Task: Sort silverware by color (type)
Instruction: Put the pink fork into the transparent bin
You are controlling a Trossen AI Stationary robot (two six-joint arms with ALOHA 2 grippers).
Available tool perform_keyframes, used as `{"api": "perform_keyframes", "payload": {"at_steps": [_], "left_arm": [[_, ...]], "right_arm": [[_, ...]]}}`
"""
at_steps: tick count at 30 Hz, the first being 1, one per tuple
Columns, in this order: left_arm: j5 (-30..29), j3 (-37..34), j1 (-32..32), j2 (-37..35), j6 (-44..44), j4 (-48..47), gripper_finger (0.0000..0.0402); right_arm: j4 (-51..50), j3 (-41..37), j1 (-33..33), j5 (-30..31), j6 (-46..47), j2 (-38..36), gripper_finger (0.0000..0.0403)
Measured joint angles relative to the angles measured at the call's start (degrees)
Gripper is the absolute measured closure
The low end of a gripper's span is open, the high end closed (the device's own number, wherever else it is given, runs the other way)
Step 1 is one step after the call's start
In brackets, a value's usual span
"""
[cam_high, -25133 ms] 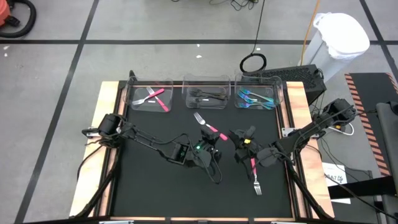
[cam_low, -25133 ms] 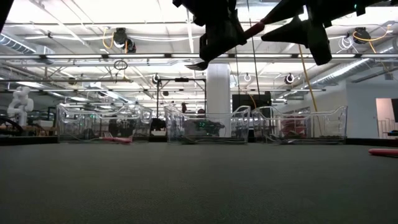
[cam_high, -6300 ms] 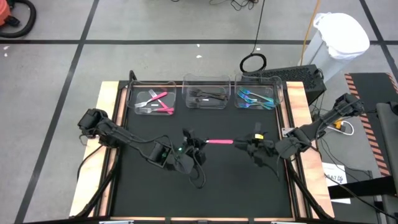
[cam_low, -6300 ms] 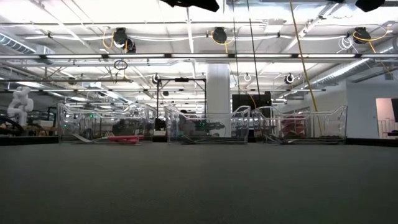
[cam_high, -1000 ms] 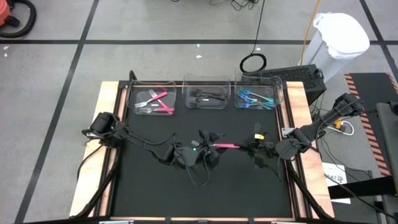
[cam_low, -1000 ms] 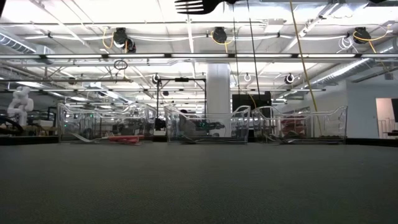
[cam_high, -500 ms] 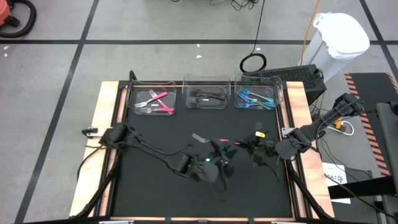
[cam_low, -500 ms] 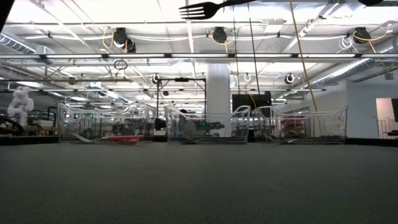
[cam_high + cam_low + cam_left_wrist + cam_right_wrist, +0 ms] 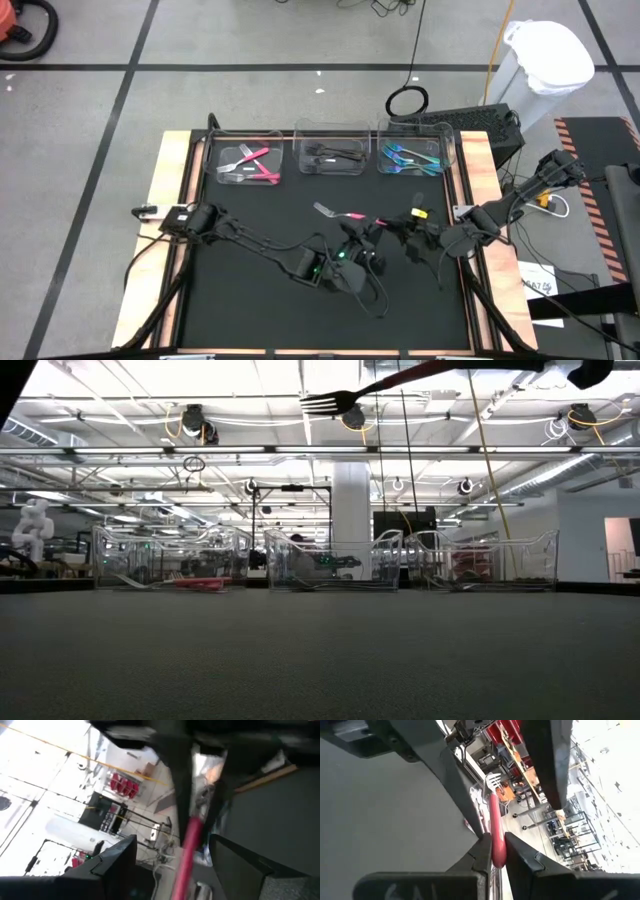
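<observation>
A pink-handled fork [image 9: 345, 215] with a silver head hangs above the middle of the black mat. The low view shows its tines [image 9: 330, 402] high up. My right gripper [image 9: 393, 227] is shut on the fork's handle [image 9: 496, 825]. My left gripper [image 9: 362, 240] is open just near of the fork. Its fingers [image 9: 120, 855] stand on either side of the pink handle [image 9: 189, 845] with a gap on each side. Three clear bins stand along the far edge, holding pink [image 9: 247, 160], black [image 9: 333, 155] and teal [image 9: 412, 158] silverware. My right gripper pinches the free end of the fork's pink handle [image 9: 497, 854] between its two fingertips. The fingers come level from the table's right and lie along the fork. The fork is lifted clear of the mat, its head pointing toward the table's left and a little far.
The mat [image 9: 250, 300] lies inside a wooden table rim [image 9: 170, 200]. A white bin [image 9: 545, 60] and a dark box [image 9: 470, 125] stand off the table at the far right. Cables trail from both arms.
My left gripper has gone toward the table's right edge and now straddles the fork's handle. The fork, still held by my right gripper, has shifted a little toward the far edge, and its silver head now shows left of my left gripper.
</observation>
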Motion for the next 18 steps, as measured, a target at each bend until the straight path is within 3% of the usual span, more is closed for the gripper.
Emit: {"api": "perform_keyframes", "payload": {"at_steps": [8,14,18], "left_arm": [[1.1,0.0,2.0,0.0,-8.1,-11.3,0.0153],[8.4,-0.1,3.1,0.0,-10.9,-12.0,0.0153],[8.5,-0.1,3.9,0.0,-11.4,-13.2,0.0153]], "right_arm": [[0.0,0.0,0.0,-0.1,0.0,0.0,0.0372],[0.0,0.0,0.0,-0.1,0.0,0.0,0.0371],[-0.1,0.0,0.0,-0.1,0.0,0.0,0.0371]]}}
